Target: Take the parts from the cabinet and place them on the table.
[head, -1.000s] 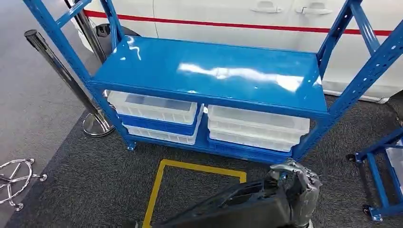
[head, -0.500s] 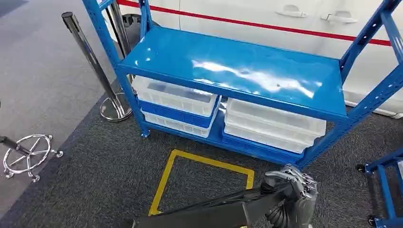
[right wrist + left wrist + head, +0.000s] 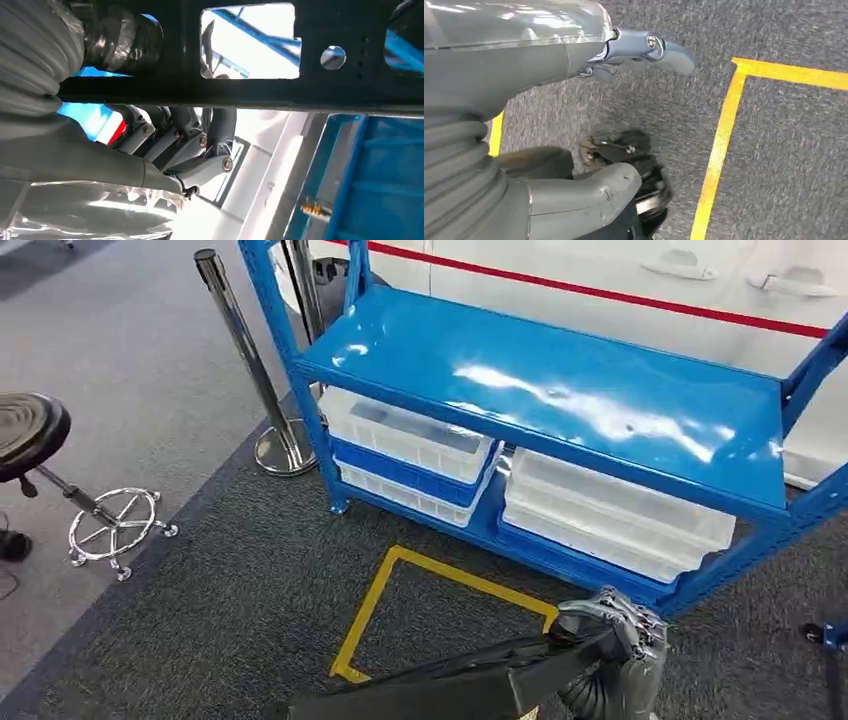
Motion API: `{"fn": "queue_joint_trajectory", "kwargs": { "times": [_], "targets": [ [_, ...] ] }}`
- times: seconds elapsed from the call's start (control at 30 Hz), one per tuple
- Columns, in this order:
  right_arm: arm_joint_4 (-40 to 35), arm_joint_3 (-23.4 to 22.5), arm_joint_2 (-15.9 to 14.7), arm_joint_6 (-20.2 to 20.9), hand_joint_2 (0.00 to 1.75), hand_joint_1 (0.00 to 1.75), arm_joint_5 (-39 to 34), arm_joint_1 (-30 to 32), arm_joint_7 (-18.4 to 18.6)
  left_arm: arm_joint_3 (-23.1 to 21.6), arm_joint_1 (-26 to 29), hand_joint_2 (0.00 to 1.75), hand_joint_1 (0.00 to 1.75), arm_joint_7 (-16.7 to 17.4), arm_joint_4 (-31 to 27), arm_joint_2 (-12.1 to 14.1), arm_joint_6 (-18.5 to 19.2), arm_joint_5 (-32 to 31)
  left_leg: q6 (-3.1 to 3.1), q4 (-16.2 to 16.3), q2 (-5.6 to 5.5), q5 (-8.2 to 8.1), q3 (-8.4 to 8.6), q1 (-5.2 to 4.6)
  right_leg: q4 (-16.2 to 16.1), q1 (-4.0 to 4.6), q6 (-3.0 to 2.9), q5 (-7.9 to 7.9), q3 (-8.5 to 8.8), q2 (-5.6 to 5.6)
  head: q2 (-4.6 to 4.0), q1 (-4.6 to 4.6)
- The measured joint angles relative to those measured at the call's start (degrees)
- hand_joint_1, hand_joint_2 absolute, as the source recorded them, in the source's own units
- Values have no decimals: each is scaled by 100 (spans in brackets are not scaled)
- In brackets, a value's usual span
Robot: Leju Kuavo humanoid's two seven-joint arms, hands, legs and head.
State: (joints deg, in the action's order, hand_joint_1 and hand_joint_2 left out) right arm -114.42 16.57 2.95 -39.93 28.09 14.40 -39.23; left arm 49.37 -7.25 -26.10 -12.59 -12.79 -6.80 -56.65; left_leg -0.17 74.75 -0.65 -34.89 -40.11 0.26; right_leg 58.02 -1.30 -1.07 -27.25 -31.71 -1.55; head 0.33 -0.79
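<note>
While part (image 3: 440, 695) in right hand (image 3: 615, 640), stool (image 3: 30, 430) alongside.

Workshop: blue rack (image 3: 560, 390), floor markings (image 3: 372, 610)

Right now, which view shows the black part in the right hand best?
Head view: the long black part lies across the bottom edge, gripped by the right hand. Right wrist view shows a close-up section with cutouts; left wrist view shows carpet.

rack (image 3: 560, 390): right end cut off | bins (image 3: 610, 510): contents unreadable | black part (image 3: 440, 695): cropped at bottom edge
</note>
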Motion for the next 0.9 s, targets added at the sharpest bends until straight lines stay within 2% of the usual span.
{"fn": "queue_joint_trajectory", "kwargs": {
  "times": [0.03, 0.07, 0.1, 0.13, 0.17, 0.2, 0.23, 0.33, 0.37, 0.4, 0.43, 0.47, 0.5, 0.53, 0.57, 0.6, 0.63, 0.67, 0.7, 0.73, 0.77, 0.8, 0.83, 0.87, 0.9],
  "targets": [
    [0, 0, 0, -2, 175, 175, 0, 0, 0, 0, 13, 175, 0, 0, 0, 0, 0, 0, -24, 166, 16, 1, -87, 24, 7, -3, 5, -5, -4, -59, 0, 0],
    [0, 0, 0, 0, 175, 175, 0, 0, 0, 0, 28, 175, 0, 2, 0, 0, 0, 4, -46, 8, 37, 170, -23, 52, 12, -10, 17, -13, -1, -117, 0, 0],
    [0, 0, 0, -2, 175, 175, 0, 0, 0, 0, 32, 175, 0, 9, 0, 4, -6, 11, -57, -386, 60, 414, 167, 68, 19, -15, 32, -23, 6, -169, 0, 0],
    [0, 0, 2, -2, 175, 175, 2, 0, -4, 0, 31, 175, 0, 18, 0, 15, -18, 20, -57, -933, 117, 689, 450, 77, 29, -26, 57, -41, 23, -217, 0, 0],
    [-2, 0, 4, 0, 175, 175, 2, 3, -11, 0, 27, 175, 0, 20, 0, 24, -22, 31, -47, -1526, 257, 921, 760, 76, 40, -35, 88, -65, 49, -270, 0, 0],
    [-4, -2, 9, -2, 175, 175, 0, 11, -13, 2, 18, 175, 0, 22, 0, 24, -24, 57, -19, -1673, 440, 784, 834, 13, 28, -10, 120, -76, 57, -306, 0, 0],
    [-9, -2, 11, -2, 175, 175, -9, 26, -15, 9, 16, 175, 0, 22, 0, 26, -42, 90, 34, -1700, 367, 843, 824, -5, 38, 1, 157, -79, 54, -344, 0, 2],
    [-24, -2, 13, -2, 175, 175, -33, 104, -11, 57, 99, 175, 0, 15, 0, 61, -98, 157, 117, -1686, 229, 839, 753, -25, -10, 5, 257, -69, 104, -455, 0, 0],
    [-37, -4, 15, -2, 175, 175, -39, 133, -13, 83, 138, 175, 0, 2, 0, 77, -116, 188, 194, -1783, 171, 893, 845, 48, 25, -30, 317, -141, 124, -366, 0, 0],
    [-39, -24, 20, -2, 175, 175, -55, 162, -15, 87, 157, 175, 0, -11, 0, 79, -125, 192, 223, -1794, 120, 900, 846, 31, 189, -30, 313, -284, 73, -121, 0, 2],
    [-68, -68, 35, -4, 175, 175, -70, 211, -17, 90, 170, 175, 0, -7, 0, 92, -151, 175, 268, -1790, 82, 918, 833, 24, 564, -34, 294, -528, -103, 22, 0, 4],
    [-96, -115, 52, -4, 175, 175, -85, 262, -17, 90, 172, 175, 0, 4, 0, 102, -168, 151, 277, -1787, 12, 922, 825, 12, 1047, -22, 284, -765, -333, 91, 0, 7],
    [-118, -140, 52, -4, 175, 175, -87, 281, -20, 96, 181, 175, 0, 2, 0, 118, -173, 153, 286, -1784, -51, 924, 818, -4, 1490, -7, 281, -930, -559, 123, 0, 7],
    [-118, -144, 50, -4, 175, 175, -63, 266, -20, 112, 185, 175, 0, -22, 0, 133, -179, 179, 290, -1774, -123, 921, 814, -20, 1794, 3, 277, -963, -740, 136, 0, 5],
    [-118, -144, 44, -4, 175, 175, -19, 250, -20, 129, 188, 175, 0, -44, 0, 142, -179, 206, 292, -1766, -181, 920, 817, -29, 1799, 6, 266, -870, -768, 138, 0, 7],
    [-118, -144, 37, -4, 175, 175, 15, 217, -20, 142, 181, 175, 0, -72, 0, 146, -179, 208, 295, -1753, -261, 914, 823, -39, 1543, 6, 244, -615, -680, 148, 0, 7],
    [-118, -144, 28, -4, 175, 175, 31, 166, -20, 151, 156, 175, 0, -85, 0, 149, -179, 205, 289, -1731, -350, 908, 825, -44, 1086, 6, 215, -303, -494, 182, 0, 7],
    [-118, -144, 15, -4, 175, 175, 37, 116, -20, 160, 123, 175, 0, -96, 0, 149, -177, 205, 281, -1704, -437, 894, 829, -46, 511, 5, 181, 1, -238, 280, 0, 7],
    [-118, -144, 4, -4, 175, 175, 53, 79, -20, 164, 103, 175, 0, -103, 0, 149, -177, 205, 270, -1675, -501, 878, 817, -36, 210, 2, 143, -4, -97, 526, 0, 4],
    [-122, -146, 0, -2, 175, 175, 59, 74, -17, 166, 83, 175, 0, -105, 0, 144, -177, 203, 239, -1624, -557, 868, 764, -55, 138, -12, 157, -18, -104, 711, 0, 4],
    [-140, -146, -2, -9, 175, 175, 68, 75, -20, 168, 70, 175, 0, -107, 0, 151, -177, 205, 211, -1620, -604, 873, 719, -45, 145, -8, 167, -18, -109, 631, 0, 2],
    [-140, -149, -4, -4, 175, 175, 72, 70, -20, 171, 74, 175, 0, -107, 0, 151, -179, 203, 174, -1620, -660, 875, 699, 2, 138, 26, 160, -21, -116, 600, 0, 7],
    [-140, -146, -7, -2, 175, 175, 90, 52, -20, 173, 77, 175, 0, -111, 0, 153, -179, 203, 128, -1642, -718, 897, 685, 5, 136, 46, 142, -21, -112, 553, 0, 2],
    [-142, -146, -9, -2, 175, 175, 123, 31, -20, 177, 85, 175, 0, -109, 0, 157, -179, 201, 102, -1629, -762, 887, 662, -16, 74, -35, 103, 6, -84, 480, 0, 4],
    [-142, -149, -13, 0, 175, 175, 204, -3, -11, 179, 95, 175, 0, -111, 0, 173, -177, 193, 83, -1544, -547, 837, 662, -17, 45, -40, 87, 15, -54, 395, 0, 0]
  ]
}}
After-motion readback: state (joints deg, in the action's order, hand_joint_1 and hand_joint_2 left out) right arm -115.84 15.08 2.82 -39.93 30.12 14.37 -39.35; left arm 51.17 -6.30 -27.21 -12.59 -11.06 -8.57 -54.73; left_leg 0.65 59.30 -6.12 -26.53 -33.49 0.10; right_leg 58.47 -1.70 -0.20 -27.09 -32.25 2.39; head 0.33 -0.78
